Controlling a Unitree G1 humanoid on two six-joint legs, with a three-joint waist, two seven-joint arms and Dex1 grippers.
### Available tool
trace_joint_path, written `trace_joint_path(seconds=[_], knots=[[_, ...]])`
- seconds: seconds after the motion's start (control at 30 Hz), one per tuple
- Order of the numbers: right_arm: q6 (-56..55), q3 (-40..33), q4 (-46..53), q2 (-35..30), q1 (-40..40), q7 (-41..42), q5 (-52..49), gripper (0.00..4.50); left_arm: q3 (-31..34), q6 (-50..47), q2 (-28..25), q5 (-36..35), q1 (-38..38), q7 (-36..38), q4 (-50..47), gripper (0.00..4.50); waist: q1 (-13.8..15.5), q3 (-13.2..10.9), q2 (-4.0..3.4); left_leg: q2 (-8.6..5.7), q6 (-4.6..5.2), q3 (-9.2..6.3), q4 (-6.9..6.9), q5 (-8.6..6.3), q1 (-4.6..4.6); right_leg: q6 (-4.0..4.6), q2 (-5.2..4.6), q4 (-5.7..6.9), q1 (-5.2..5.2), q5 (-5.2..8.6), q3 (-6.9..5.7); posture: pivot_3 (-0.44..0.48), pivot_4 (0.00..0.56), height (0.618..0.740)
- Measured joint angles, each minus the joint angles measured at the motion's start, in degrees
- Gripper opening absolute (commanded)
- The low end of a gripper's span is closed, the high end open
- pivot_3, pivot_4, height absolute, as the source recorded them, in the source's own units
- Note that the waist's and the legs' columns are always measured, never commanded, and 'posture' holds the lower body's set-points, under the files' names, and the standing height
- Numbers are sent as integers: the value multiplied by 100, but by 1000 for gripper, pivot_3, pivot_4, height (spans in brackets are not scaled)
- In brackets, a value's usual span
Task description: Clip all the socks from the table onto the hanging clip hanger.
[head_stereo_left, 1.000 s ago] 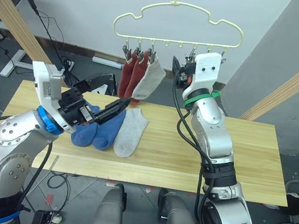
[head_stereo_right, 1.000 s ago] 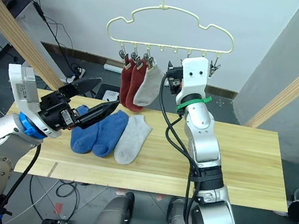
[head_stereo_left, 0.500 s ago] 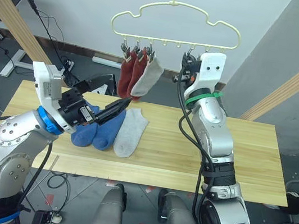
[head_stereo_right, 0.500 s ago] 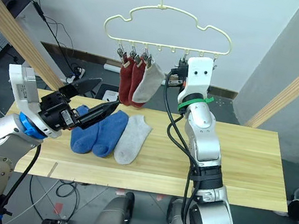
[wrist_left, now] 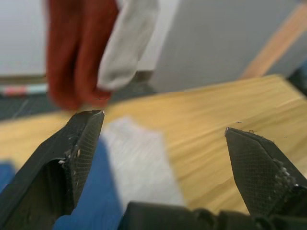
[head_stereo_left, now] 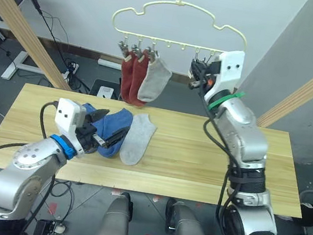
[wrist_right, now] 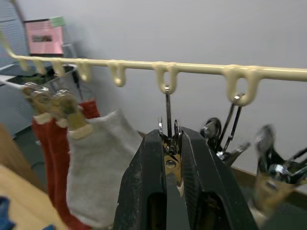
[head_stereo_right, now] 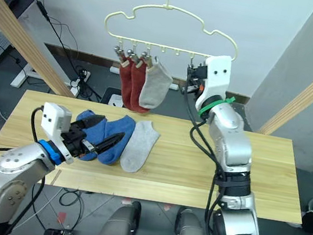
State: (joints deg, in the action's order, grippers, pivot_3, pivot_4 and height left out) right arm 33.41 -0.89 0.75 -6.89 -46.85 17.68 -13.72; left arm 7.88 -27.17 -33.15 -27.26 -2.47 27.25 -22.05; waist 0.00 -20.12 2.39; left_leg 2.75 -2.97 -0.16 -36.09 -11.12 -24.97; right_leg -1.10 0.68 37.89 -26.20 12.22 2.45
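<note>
Three socks (head_stereo_left: 140, 79) clipped, three on table (head_stereo_left: 210, 156). Left gripper (head_stereo_left: 108, 140) dropped to blue sock (head_stereo_left: 113, 136), open; right gripper (wrist_right: 170, 158) pinching hanger (head_stereo_left: 177, 22) clip (wrist_right: 168, 132).

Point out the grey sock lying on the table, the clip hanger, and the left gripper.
grey sock (head_stereo_left: 137, 139), left eye view, mid-body.
clip hanger (head_stereo_left: 174, 41), left eye view, lower bar.
left gripper (head_stereo_right: 110, 138), right eye view, between fingertips.

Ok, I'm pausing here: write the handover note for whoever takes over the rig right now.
Left pincer: open, empty, low over the two blue socks on the table.
Right pincer: shut on a free clip of the clip hanger.
Done: two rust red socks and one grey sock are clipped up.
Left: both blue socks and the grey sock on the table.
</note>
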Motion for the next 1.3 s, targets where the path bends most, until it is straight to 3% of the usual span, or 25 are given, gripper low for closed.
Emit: trace_joint_path(seconds=[0.17, 0.43, 0.9, 1.17, 1.3], knots=[[849, -24, 258, -259, -133, 411, -565, 370, -569, 525, 346, 971, -508, -215, 1026, 4500, -30, -1, -1, 2, 1, 7, 0, -1, -1, 0, 0, -4, -1, 0, 5, 16, 351, 740], [1491, -146, 416, -432, -233, 491, -1016, 370, -1327, 996, 918, 1523, -1638, 216, 2589, 4500, -64, -2, -3, -6, 4, 10, -1, -3, -5, -1, -2, -6, 0, -1, 8, -35, 362, 740], [1652, -211, 593, -541, -261, 327, -1036, 370, -1636, 1747, 1333, 2445, -2575, 323, 4811, 4500, -207, -2, -3, -3, 5, 9, 1, -3, -5, -2, 0, -2, -1, -1, 6, -106, 344, 740], [1710, -210, 688, -540, -245, 250, -1033, 347, -1636, 1764, 1312, 2542, -2635, 602, 4910, 2666, -242, -1, -3, -6, 5, 10, -3, -3, -4, -3, -2, -1, 2, -1, 7, -111, 319, 740], [1716, -212, 721, -539, -200, 204, -1032, 347, -1626, 1755, 1317, 2544, -2471, 621, 4720, 2174, -261, 1, -2, -5, 5, 10, -2, -3, -5, -3, -3, -1, 2, -1, 7, -95, 318, 740]])
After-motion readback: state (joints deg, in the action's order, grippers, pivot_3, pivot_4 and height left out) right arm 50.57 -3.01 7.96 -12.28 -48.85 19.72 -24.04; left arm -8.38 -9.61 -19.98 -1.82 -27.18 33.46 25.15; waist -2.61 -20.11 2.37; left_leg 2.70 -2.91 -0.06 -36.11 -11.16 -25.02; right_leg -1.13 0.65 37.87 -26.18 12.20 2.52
